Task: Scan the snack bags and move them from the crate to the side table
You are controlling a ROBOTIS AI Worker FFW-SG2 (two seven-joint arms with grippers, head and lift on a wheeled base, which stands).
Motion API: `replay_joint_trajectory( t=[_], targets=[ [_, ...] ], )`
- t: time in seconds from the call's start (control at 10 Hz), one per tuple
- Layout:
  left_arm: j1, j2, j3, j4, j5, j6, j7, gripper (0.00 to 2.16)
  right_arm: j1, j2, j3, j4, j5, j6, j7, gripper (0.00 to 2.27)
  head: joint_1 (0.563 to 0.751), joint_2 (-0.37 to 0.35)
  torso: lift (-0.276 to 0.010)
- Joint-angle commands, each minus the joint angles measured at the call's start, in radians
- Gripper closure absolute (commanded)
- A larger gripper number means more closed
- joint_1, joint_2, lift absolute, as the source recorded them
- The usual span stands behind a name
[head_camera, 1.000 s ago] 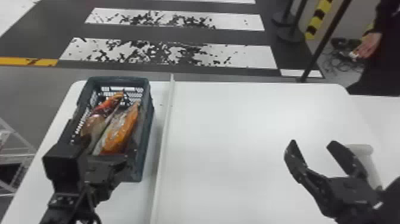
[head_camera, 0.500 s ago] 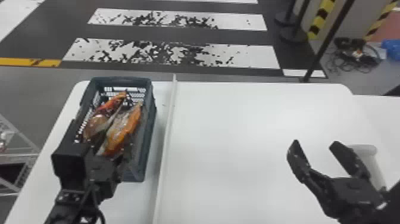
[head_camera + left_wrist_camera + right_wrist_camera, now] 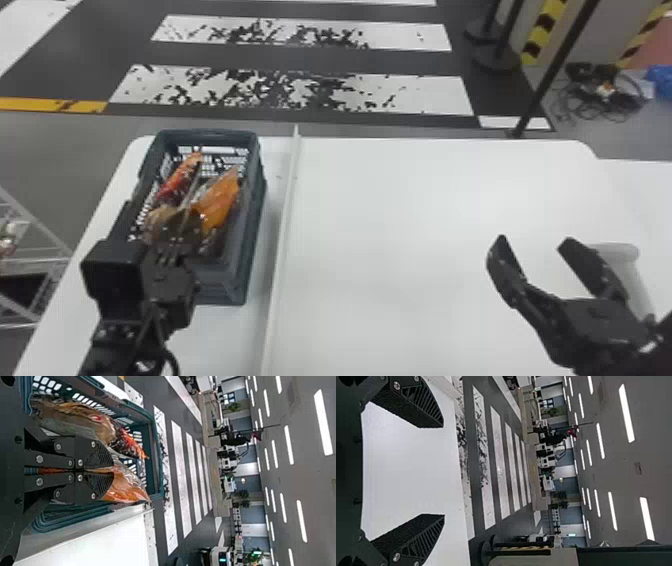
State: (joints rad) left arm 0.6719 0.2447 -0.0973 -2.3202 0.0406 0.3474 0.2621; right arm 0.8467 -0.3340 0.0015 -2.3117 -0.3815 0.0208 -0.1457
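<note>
Over the white table (image 3: 390, 250), the black left gripper (image 3: 112, 471) is pinching a glossy orange bag (image 3: 128, 489), slick film risking slippage, the right gripper (image 3: 533, 239) hanging spread

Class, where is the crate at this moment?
In the head view, the crate stands on the left part of the white table, just left of the long pale strip, with the left gripper over its near part.

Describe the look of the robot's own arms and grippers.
Both arms are black. The left gripper and right gripper match: flat black fingers, tapered toward the tips, with slanting ridges and round silvery screws. A boxy black housing sits beside the left gripper, and a thin black cable loops along that arm.
</note>
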Motion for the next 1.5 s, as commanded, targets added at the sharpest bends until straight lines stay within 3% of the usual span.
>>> replay_joint_trajectory(
  t=[0.0, 0.1, 0.2, 0.3, 0.4, 0.7, 1.0, 1.2, 1.3, 1.4],
  targets=[
    [0.025, 0.004, -0.002, -0.053, -0.013, -0.02, 0.016, 1.9, 0.0, 0.0, 0.0, 0.0, -0.004, -0.003, 0.0, 0.13, 0.695, -0.006, -0.087],
    [0.04, 0.011, -0.025, -0.094, -0.057, -0.035, 0.065, 1.9, 0.0, 0.0, 0.0, 0.0, -0.007, -0.003, 0.0, 0.13, 0.695, -0.006, -0.087],
    [0.044, 0.03, -0.081, -0.12, -0.16, -0.035, 0.149, 1.9, 0.0, 0.0, 0.0, 0.0, -0.008, -0.009, -0.005, 0.13, 0.695, -0.004, -0.087],
    [0.044, 0.054, -0.121, -0.154, -0.208, -0.029, 0.207, 1.9, 0.0, 0.0, -0.001, 0.0, -0.008, -0.015, -0.009, 0.13, 0.695, -0.001, -0.087],
    [0.046, 0.059, -0.134, -0.189, -0.206, 0.011, 0.192, 1.9, -0.002, 0.0, -0.001, 0.0, -0.008, -0.015, -0.009, 0.13, 0.695, -0.014, -0.087],
    [0.049, 0.056, -0.133, -0.278, -0.142, 0.094, 0.075, 1.9, -0.002, 0.0, -0.003, 0.0, -0.008, -0.015, -0.009, 0.13, 0.695, -0.066, -0.087],
    [0.031, 0.054, -0.134, -0.367, -0.039, 0.164, -0.049, 1.98, -0.002, 0.0, -0.011, 0.0, -0.016, -0.015, -0.009, 0.13, 0.695, -0.117, -0.087],
    [0.026, 0.067, -0.171, -0.446, -0.045, 0.229, -0.063, 1.98, -0.002, 0.0, -0.021, 0.001, -0.03, -0.018, -0.009, 0.13, 0.695, -0.159, -0.087],
    [0.008, 0.071, -0.202, -0.499, -0.057, 0.336, -0.063, 1.98, -0.003, 0.0, -0.028, 0.003, -0.036, -0.037, -0.009, 0.13, 0.695, -0.18, -0.087],
    [-0.005, 0.074, -0.226, -0.536, -0.065, 0.388, -0.069, 1.98, -0.006, 0.0, -0.038, 0.005, -0.043, -0.046, -0.009, 0.13, 0.695, -0.2, -0.087]
  ],
)
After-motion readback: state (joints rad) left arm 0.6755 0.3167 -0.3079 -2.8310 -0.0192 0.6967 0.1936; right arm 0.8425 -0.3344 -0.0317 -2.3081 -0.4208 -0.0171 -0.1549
